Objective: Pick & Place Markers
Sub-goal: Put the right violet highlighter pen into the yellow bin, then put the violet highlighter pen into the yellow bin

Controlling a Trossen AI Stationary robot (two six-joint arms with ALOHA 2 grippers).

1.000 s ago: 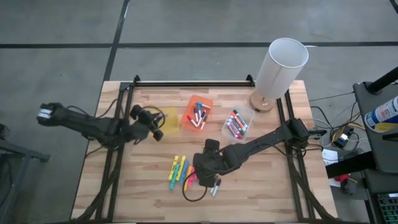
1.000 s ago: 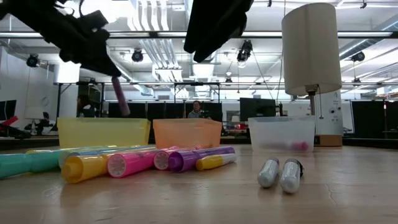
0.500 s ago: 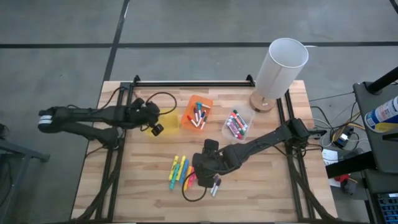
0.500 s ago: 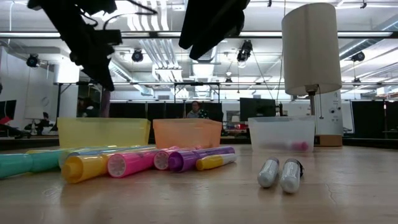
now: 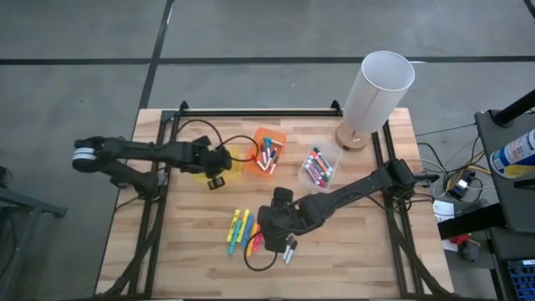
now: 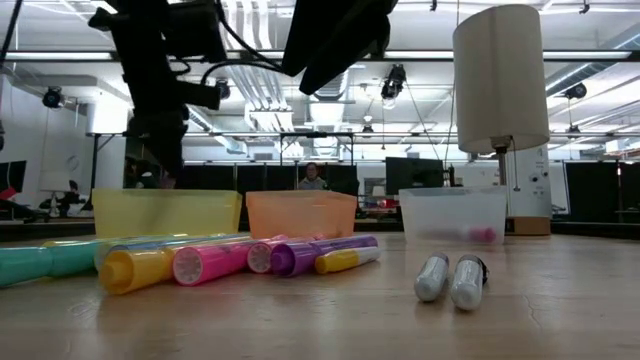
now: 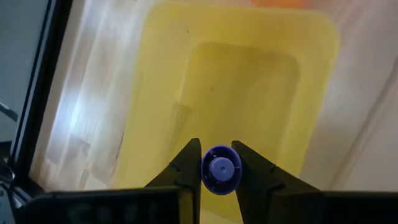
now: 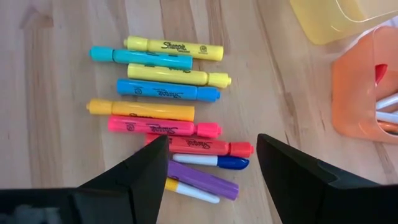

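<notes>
My left gripper (image 5: 219,165) hangs over the yellow bin (image 7: 236,93) and is shut on a purple marker (image 7: 219,169), which shows end-on in the left wrist view. In the low view this arm (image 6: 160,90) stands above the bin (image 6: 165,212). My right gripper (image 8: 214,180) is open and hovers above a row of markers (image 8: 165,93) lying flat on the wood: yellow, blue, pink, red and purple. The same markers (image 5: 242,230) lie left of the right gripper (image 5: 277,234) in the high view. Two pale markers (image 6: 450,280) lie apart from the row. My left gripper pinches the purple marker between its two fingers (image 7: 186,171), coming from above and pointing down. The marker's round end (image 7: 219,169) faces the camera, so it points down along the fingers, lifted clear over the yellow bin's floor.
An orange bin (image 5: 266,153) and a clear bin (image 5: 319,167) with markers stand right of the yellow one. A white lamp (image 5: 376,92) stands at the far right corner. A black cable (image 5: 259,259) loops near the right gripper. Bare wood lies along the near edge.
My left gripper has swung toward the table's right, over the yellow bin, and turned, still pointing down at a slant. The purple marker it carries has gone from tilted to more upright and has come lower toward the bin.
</notes>
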